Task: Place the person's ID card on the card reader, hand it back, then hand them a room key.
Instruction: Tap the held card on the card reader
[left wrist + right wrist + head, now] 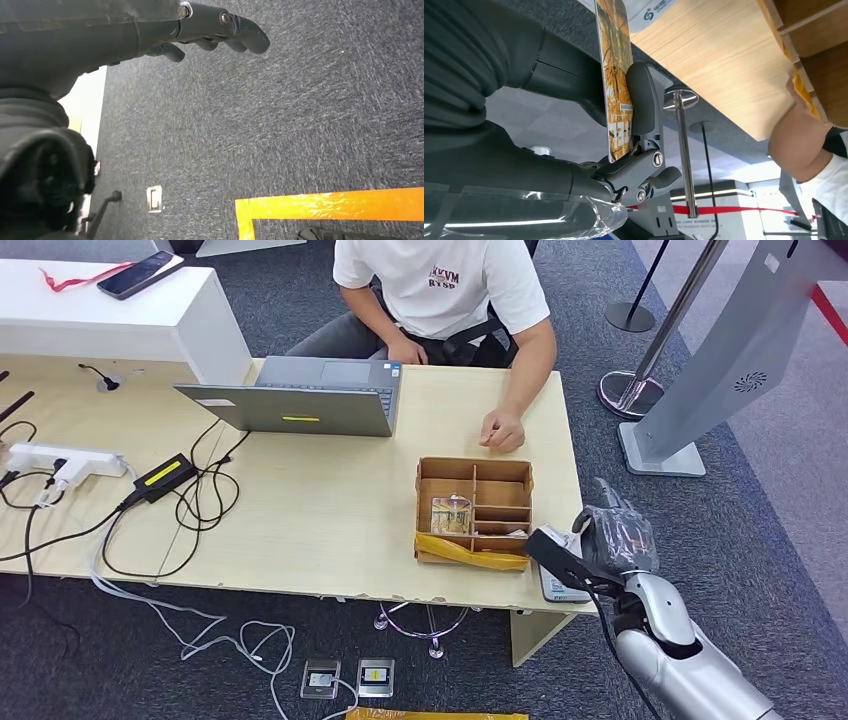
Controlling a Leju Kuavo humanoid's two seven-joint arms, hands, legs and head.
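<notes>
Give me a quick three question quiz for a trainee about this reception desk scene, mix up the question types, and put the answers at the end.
1. True or false: the right hand holds a card.
2. Multiple choice: the wooden organizer box sits A) on the laptop, B) on the desk between the person's hand and the right hand, C) on the floor.
3. Fill in: the left hand hangs over grey ____ marked with orange tape.

Key: 1 true; 2 B; 3 carpet.
</notes>
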